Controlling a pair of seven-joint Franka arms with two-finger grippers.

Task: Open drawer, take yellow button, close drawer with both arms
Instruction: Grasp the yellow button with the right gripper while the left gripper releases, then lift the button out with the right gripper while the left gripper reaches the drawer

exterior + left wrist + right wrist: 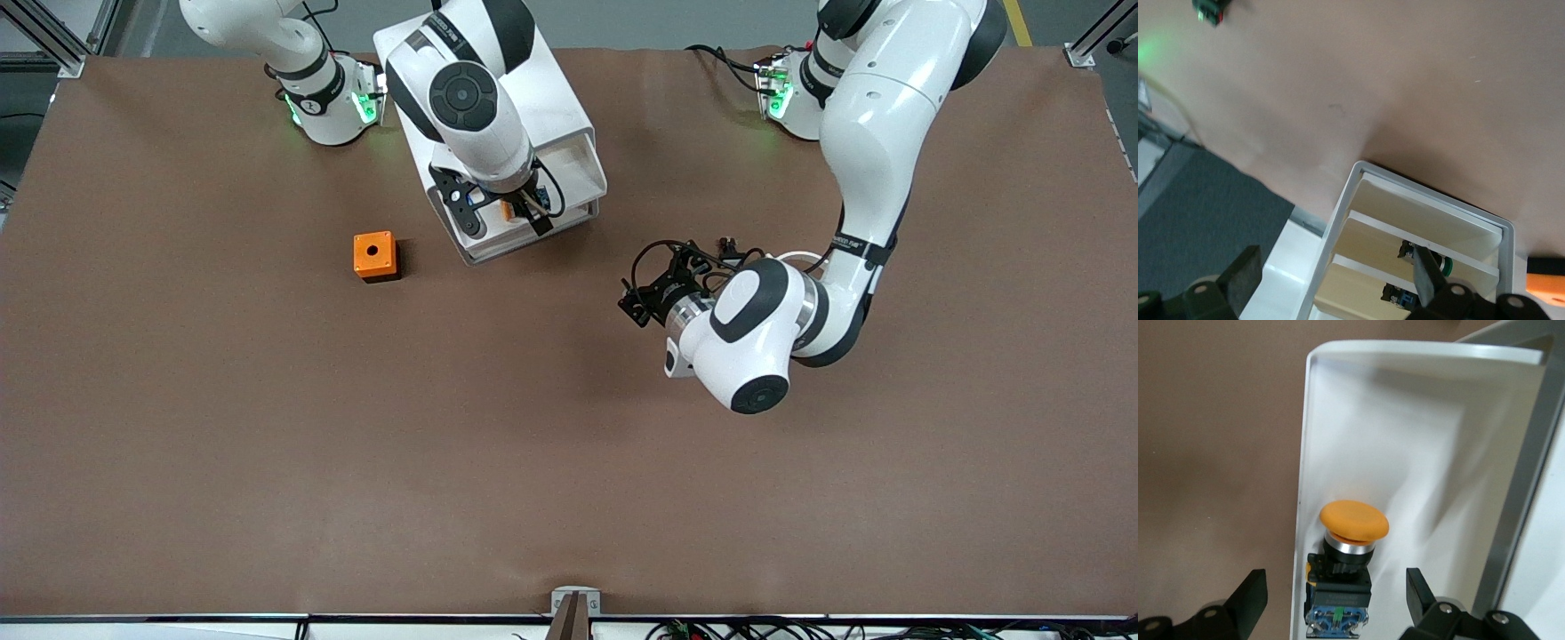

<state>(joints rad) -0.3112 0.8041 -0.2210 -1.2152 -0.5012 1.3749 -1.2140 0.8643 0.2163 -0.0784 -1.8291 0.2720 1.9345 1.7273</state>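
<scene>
The white cabinet [551, 107] stands near the robots' bases. Its top drawer [524, 238] is pulled out toward the front camera. The button [507, 212], with an orange cap and a black-and-blue body, lies in the drawer by its front wall. My right gripper [503, 217] is over the open drawer, open, with its fingers [1251, 600] on either side of the button and not touching it. My left gripper [645, 298] is open and empty over the table, beside the cabinet toward the left arm's end. The left wrist view shows the cabinet's frame [1338, 227].
An orange cube box with a hole [375, 256] sits on the brown table [356, 444], beside the cabinet toward the right arm's end. Small parts [1441, 265] lie in the cabinet's lower compartments. The left arm's elbow [756, 347] is raised near the table's far edge.
</scene>
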